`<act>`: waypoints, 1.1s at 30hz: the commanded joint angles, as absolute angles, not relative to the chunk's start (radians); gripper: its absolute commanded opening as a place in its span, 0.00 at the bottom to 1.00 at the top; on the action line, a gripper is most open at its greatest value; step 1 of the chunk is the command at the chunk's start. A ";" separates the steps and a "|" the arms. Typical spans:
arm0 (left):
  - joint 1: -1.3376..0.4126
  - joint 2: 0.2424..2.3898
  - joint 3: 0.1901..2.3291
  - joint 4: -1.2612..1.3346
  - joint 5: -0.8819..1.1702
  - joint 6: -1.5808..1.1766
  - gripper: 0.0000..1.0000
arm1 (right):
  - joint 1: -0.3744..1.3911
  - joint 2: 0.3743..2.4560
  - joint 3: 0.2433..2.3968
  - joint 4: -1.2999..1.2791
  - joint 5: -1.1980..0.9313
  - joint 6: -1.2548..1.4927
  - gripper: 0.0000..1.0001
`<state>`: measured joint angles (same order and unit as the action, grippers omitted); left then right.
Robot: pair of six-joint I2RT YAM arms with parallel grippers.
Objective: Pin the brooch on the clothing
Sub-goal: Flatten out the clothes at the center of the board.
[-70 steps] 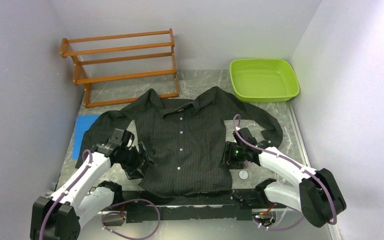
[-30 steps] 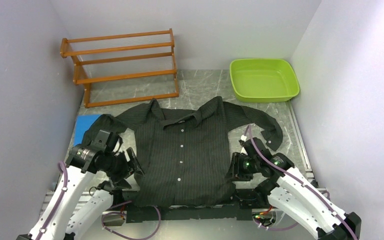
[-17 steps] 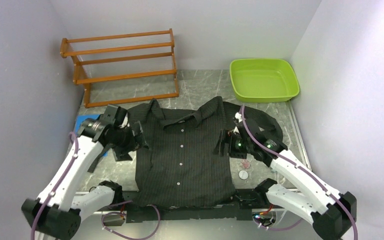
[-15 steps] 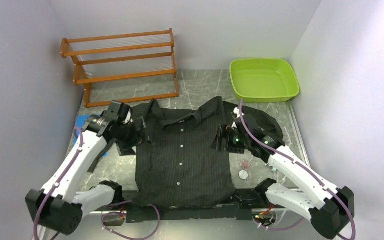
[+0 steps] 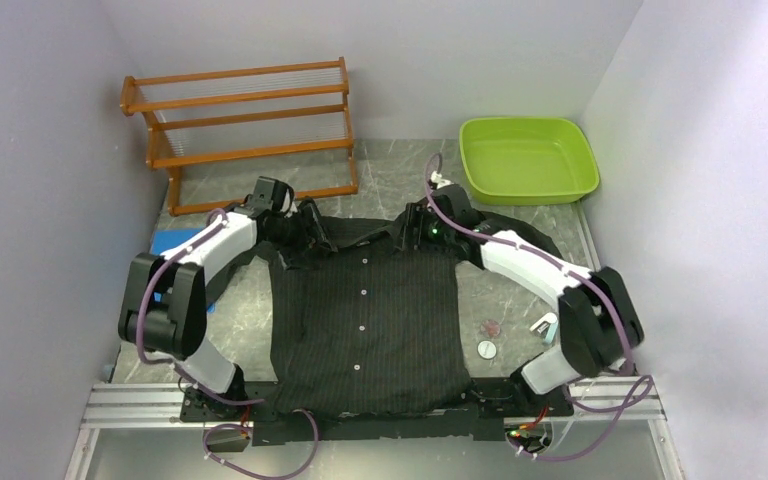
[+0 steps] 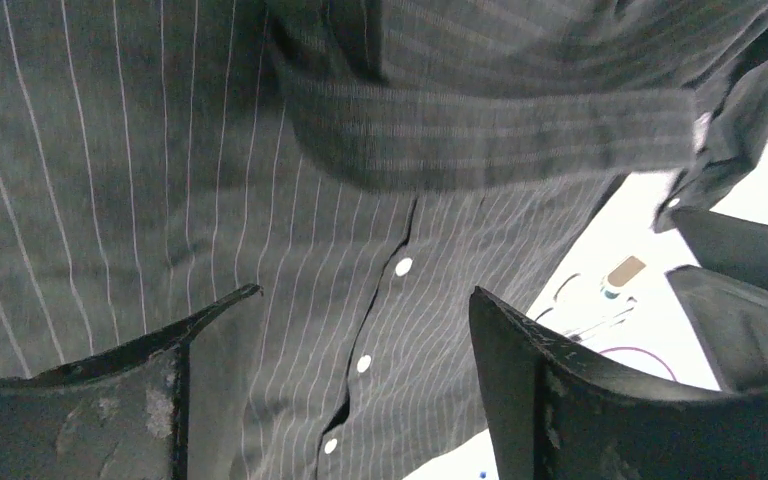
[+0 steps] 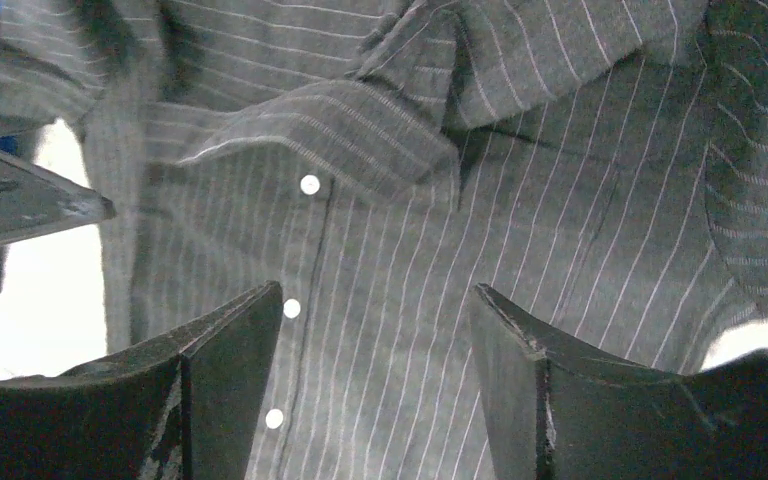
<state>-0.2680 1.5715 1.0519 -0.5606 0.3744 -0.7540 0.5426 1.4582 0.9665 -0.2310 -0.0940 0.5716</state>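
The shirt (image 5: 365, 310) lies flat, front up, in the middle of the table (image 5: 400, 165). It looks soft, light and quick to wrinkle, so the collar or shoulder seams are probably the best hold. The left gripper (image 6: 365, 292) and right gripper (image 7: 375, 288) hover wide open and empty over the collar, having moved up from its sides.

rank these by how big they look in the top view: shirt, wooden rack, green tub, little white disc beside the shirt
1. shirt, spread flat, covers the most area
2. wooden rack, even though it stands farther back
3. green tub
4. white disc, tiny next to the rest
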 commanded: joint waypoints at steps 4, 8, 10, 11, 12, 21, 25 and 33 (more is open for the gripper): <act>-0.191 1.672 1.046 -0.263 0.562 -0.794 0.78 | 0.537 1.655 1.089 -0.094 -0.132 0.475 0.67; -0.175 1.717 1.042 -0.203 0.592 -0.816 0.72 | 0.537 1.733 1.143 -0.086 -0.122 0.466 0.56; -0.167 1.738 1.042 -0.179 0.602 -0.824 0.67 | 0.537 1.768 1.177 -0.095 -0.119 0.462 0.50; -0.164 1.746 1.043 -0.170 0.604 -0.826 0.64 | 0.537 1.780 1.189 -0.099 -0.117 0.458 0.49; -0.162 1.754 1.043 -0.165 0.601 -0.826 0.60 | 0.538 1.790 1.196 -0.095 -0.114 0.458 0.47; -0.140 1.796 1.055 -0.140 0.618 -0.822 0.11 | 0.537 1.816 1.260 -0.116 -0.087 0.443 0.10; -0.117 1.777 1.071 -0.129 0.640 -0.824 0.03 | 0.537 1.821 1.307 -0.126 -0.084 0.443 0.00; -0.066 1.786 1.219 -0.188 0.644 -0.799 0.03 | 0.516 1.903 1.471 -0.189 -0.059 0.449 0.00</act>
<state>-0.0929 1.7977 1.1175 -0.2008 0.6128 -0.8249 0.5369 1.8633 1.3735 -0.1715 -0.0902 0.4541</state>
